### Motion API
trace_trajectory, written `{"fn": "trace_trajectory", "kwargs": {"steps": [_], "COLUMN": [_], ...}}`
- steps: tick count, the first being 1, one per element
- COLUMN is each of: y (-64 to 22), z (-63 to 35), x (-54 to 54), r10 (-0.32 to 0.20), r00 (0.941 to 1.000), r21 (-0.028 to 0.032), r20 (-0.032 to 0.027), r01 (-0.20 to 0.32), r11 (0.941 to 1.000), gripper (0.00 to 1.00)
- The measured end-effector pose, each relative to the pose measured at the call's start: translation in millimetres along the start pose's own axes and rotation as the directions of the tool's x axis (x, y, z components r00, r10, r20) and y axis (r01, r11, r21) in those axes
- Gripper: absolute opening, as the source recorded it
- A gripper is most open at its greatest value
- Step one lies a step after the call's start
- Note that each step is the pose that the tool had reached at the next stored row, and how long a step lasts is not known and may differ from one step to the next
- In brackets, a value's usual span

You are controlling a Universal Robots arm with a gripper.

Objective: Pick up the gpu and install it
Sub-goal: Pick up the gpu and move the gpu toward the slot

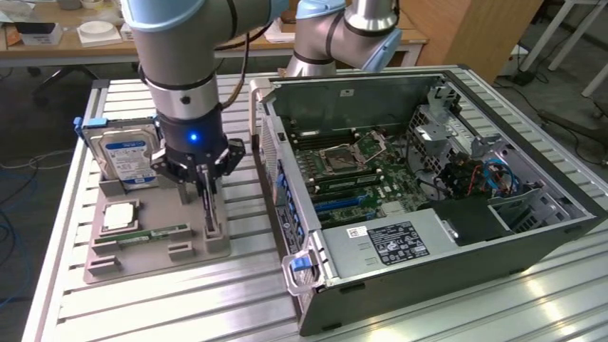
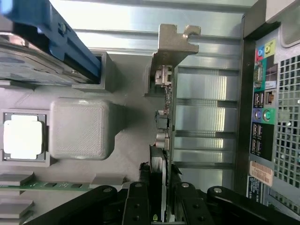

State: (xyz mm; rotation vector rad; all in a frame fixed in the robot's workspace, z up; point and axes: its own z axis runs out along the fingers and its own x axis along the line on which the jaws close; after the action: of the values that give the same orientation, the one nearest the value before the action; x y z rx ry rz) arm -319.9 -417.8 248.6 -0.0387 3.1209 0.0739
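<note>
Claw [image 1: 206,186] is pinching the gpu [image 2: 165,110] from both sides. Card is standing on edge in the grey tray [image 1: 152,260] on the table [image 1: 142,306], sitting beside the open computer case [image 1: 494,249].

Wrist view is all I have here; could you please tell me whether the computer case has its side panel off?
Observer: Yes, the computer case is open on top, its motherboard exposed.
Operator: Where is the gripper relative to it?
Observer: Down at the gpu in the grey holder, on the exterior view's left of the case.
Operator: What else does the holder carry?
Observer: A hard drive with a blue-white label stands upright at its far end.
</note>
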Motion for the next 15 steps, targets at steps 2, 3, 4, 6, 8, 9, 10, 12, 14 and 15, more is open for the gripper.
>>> {"fn": "trace_trajectory", "kwargs": {"steps": [2, 3, 4, 6, 8, 9, 10, 12, 14, 15], "y": [0.4, 0.5, 0.7, 1.1, 1.5, 1.7, 1.9, 2.4, 2.8, 3.0], "z": [-8.7, -13.1, -17.6, -26.6, -35.7, -40.0, -44.2, -53.2, -62.2, -67.0], "x": [-0.1, -0.3, -0.3, -0.5, -0.7, -0.8, -0.9, -1.1, -1.3, -1.3], "r10": [0.0, 0.0, 0.0, 0.0, 0.0, 0.0, 0.0, 0.0, 0.0, 0.0], "r00": [1.0, 1.0, 1.0, 1.0, 1.0, 1.0, 1.0, 1.0, 1.0, 1.0], "r21": [-0.0005, -0.0007, -0.0011, -0.002, -0.0022, -0.0022, -0.0023, -0.0022, -0.0022, -0.0022], "r20": [0.0, 0.0, -0.0001, 0.0002, 0.0, 0.0, 0.0, 0.0, 0.0, 0.0], "r01": [0.0, 0.0, 0.0, 0.0, 0.0, 0.0, 0.0, 0.0, 0.0, 0.0], "r11": [1.0, 1.0, 1.0, 1.0, 1.0, 1.0, 1.0, 1.0, 1.0, 1.0], "gripper": [0.27, 0.27, 0.27, 0.27, 0.27, 0.27, 0.27, 0.27, 0.27, 0.27]}}
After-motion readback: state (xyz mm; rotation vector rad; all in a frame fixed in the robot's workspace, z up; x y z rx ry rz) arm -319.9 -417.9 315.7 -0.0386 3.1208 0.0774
